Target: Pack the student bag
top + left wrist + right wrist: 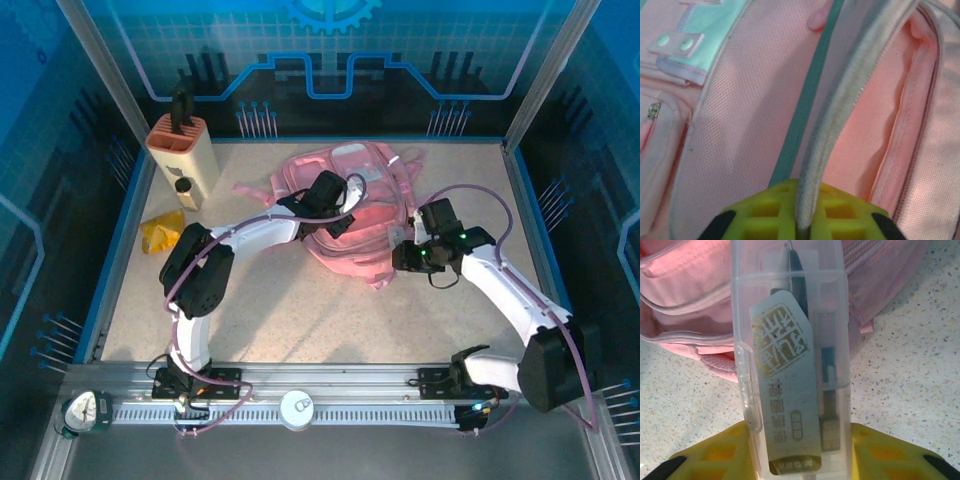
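**Two robot arms at a pink backpack, one pinching its zip edge, the other holding a clear case**

Seen from above, the student bag point(352, 185), a soft pink backpack, lies flat on the speckled counter point(300, 320), toward the back and a little right of centre. Its straps trail out on the left and the near side.

The left arm point(250, 232) curves in from the near left, with its wrist over the near-left part of the bag. In the left wrist view, its jaws are clenched on the bag. A pale, zip-edged strip of the opening runs down between the yellow fingers point(755, 212) and is pinched there. To the right of the strip, the pink lining of an open compartment shows. To the left are the bag's outer fabric point(740, 125), a teal stripe point(807, 100) and a mint-coloured patch point(715, 25) at the upper left.

The right arm point(505, 295) reaches in from the near right to the bag's right edge. In the right wrist view, its jaws grasp a clear plastic case point(790, 365) between yellow fingers point(720, 452), holding it by the near end. Inside the case are a dark, pen-like tool and a printed card with gold characters. The far end of the case overlaps the pink bag point(685, 270), but it is unclear whether the two touch. Bare counter point(920, 340) lies to either side.

At the back left of the counter stands a beige holder point(185, 155) with a reddish-orange top and a black handle sticking up from it. A small yellow packet point(160, 232) lies just in front of it, well apart from the bag.
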`<action>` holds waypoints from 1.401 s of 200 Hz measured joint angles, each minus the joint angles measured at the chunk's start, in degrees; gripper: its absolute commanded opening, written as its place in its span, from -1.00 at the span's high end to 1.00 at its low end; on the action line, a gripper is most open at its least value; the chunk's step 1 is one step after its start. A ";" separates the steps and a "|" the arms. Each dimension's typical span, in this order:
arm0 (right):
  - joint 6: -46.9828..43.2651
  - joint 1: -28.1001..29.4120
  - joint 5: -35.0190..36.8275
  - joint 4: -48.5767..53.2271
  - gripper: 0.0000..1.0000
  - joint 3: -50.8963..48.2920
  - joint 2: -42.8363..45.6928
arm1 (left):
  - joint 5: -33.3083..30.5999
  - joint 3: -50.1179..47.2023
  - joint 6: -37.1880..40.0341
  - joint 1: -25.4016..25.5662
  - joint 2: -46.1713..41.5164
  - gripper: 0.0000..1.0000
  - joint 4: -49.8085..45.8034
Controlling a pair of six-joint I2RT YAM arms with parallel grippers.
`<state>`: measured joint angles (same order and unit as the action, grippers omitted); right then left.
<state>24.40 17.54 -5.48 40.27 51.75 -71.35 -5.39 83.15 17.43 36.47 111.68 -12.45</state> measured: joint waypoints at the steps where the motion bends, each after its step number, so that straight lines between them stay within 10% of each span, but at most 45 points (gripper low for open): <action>1: 0.00 0.00 0.00 0.00 0.20 0.02 -0.13 | -0.02 0.04 0.35 0.00 0.00 1.00 -0.09; 111: 1.95 -0.50 0.13 -5.81 0.14 11.17 -16.22 | -4.68 -0.24 -31.89 6.51 -3.67 1.00 -1.86; 192: 5.53 -1.11 -4.76 -12.90 -0.40 12.31 -18.60 | -5.14 -1.05 -46.82 8.41 -4.17 1.00 -1.16; 280: 9.68 -4.07 -16.98 -20.22 0.36 3.63 -13.64 | -3.76 -2.86 -49.05 8.26 -4.48 1.00 0.79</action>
<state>34.09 13.47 -22.46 20.05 55.37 -84.99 -9.15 80.29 -31.62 44.73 107.20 -11.66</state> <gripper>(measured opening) 0.353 0.087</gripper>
